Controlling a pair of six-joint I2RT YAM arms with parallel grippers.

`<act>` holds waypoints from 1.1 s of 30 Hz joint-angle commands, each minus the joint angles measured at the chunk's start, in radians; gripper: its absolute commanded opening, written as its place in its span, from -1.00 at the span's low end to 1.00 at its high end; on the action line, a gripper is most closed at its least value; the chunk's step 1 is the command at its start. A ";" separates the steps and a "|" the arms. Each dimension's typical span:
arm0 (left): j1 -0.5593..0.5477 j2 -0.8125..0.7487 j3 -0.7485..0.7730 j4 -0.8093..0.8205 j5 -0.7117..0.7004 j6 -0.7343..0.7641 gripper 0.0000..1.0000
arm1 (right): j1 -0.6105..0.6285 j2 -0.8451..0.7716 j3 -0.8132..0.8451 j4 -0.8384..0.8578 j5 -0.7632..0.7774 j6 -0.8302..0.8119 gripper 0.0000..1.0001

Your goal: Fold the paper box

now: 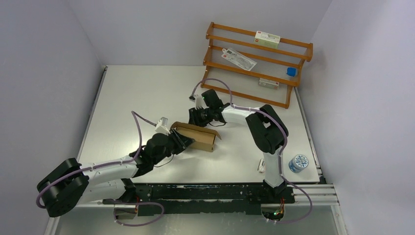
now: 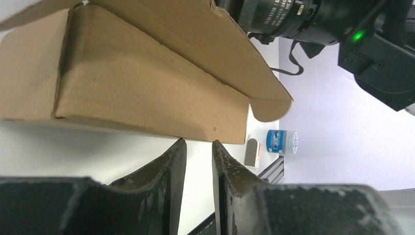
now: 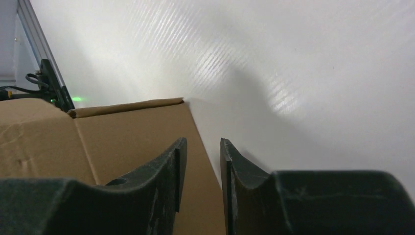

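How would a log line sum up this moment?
paper box: partly folded, flap open | left pincer: at left end, empty | right pincer: behind it, empty

White, black-jointed arms (image 1: 110, 170) trail purple cables (image 1: 139, 128)

From above, light falls bright and even on the white table (image 1: 147, 93), and the paper box (image 1: 198, 137) casts only a soft, short shadow, all sharp to the corners. In my left wrist view my left fingers (image 2: 166, 186) are dark, slightly soft shapes along the bottom, the box's near face lies in dull shade, and a green lamp (image 2: 359, 35) glows at upper right. In my right wrist view a streaky sheen crosses the table at upper centre, a broad grey shadow slants through the middle, and my right fingers (image 3: 161, 181) sit murky and unfocused at the bottom.
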 commanded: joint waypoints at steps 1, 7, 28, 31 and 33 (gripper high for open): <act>-0.012 -0.029 -0.003 0.020 -0.101 -0.017 -0.35 | 0.005 0.017 0.057 -0.044 -0.001 -0.044 -0.29; -0.013 -0.045 -0.018 -0.022 -0.092 -0.012 -0.22 | -0.031 -0.013 0.087 -0.104 0.089 -0.096 -0.25; 0.013 -0.236 0.489 -0.874 -0.268 0.698 0.70 | -0.086 -0.493 -0.008 -0.361 0.562 -0.133 0.02; 0.060 -0.216 0.590 -0.935 -0.243 0.816 0.72 | -0.085 -0.609 -0.059 -0.421 0.604 -0.117 0.01; 0.114 -0.181 0.669 -0.972 -0.178 0.890 0.72 | -0.082 -0.668 -0.085 -0.461 0.615 -0.105 0.01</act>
